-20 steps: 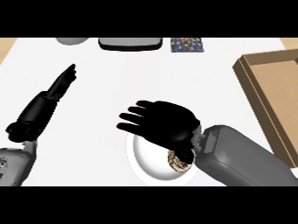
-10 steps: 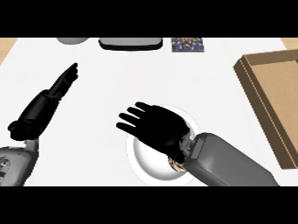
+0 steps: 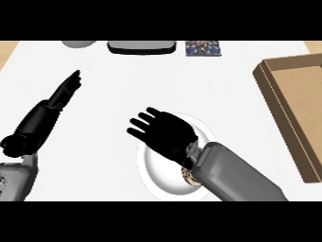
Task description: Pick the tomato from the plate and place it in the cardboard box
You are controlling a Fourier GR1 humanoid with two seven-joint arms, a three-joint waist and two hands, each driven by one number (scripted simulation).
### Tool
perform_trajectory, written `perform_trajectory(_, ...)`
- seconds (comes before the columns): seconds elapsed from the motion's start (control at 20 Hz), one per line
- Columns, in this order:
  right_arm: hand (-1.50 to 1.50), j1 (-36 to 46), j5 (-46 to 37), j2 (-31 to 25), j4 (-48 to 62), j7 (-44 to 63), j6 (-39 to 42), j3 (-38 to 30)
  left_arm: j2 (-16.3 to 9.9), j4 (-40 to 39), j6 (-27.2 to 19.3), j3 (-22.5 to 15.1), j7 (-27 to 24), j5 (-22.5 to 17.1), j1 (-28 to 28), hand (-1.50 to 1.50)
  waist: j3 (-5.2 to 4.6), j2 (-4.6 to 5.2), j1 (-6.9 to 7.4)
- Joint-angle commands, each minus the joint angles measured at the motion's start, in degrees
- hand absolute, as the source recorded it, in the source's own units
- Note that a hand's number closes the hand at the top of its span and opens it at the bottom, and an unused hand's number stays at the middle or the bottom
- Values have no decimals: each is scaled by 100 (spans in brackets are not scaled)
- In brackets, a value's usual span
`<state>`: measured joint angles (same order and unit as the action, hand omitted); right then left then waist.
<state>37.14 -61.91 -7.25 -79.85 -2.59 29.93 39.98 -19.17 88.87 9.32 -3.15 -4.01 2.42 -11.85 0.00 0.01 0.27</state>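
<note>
Black and spread wide, the right robot hand [image 3: 165, 134] hangs over the round white plate [image 3: 160, 177], with its fingers pointing to the far left. It holds nothing that can be seen. The tomato shows only in part; it peeks out on the plate below the wrist of this robot hand, at the edge of the grey arm. The plate sits on the white desk [image 3: 212, 80], near the front.

To do this step well, the right robot hand should come straight down onto the plate, curl round the tomato, and lift it up before going anywhere.

The brown cardboard box [image 3: 309, 111] lies open at the right, well apart from the plate. Its near wall stands up, so the tomato must go over it, not into it. Nothing else sits between plate and box.

The left robot hand [image 3: 64, 91] rests at the left, fingers straight. Far off are a grey tray [image 3: 141, 47], a grey round thing [image 3: 78, 43] and a small dark patterned square [image 3: 203, 48].
</note>
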Motion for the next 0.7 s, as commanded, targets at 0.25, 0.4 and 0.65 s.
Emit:
perform_trajectory(0.25, -150, 210, -627, 691, 1605, -627, -632, -337, 207, 113, 114, 69, 41, 200, 121, 0, 1, 6, 29)
perform_trajectory(0.4, -150, -143, -734, 387, 1161, -966, -676, -499, 135, -210, 304, 338, 56, 136, -234, 0, 0, 1, -20)
perform_trajectory(0.65, -150, 58, -1063, 715, 1959, -779, -1025, -565, 431, -97, 133, 194, 44, 410, -122, 0, 1, 6, 10)
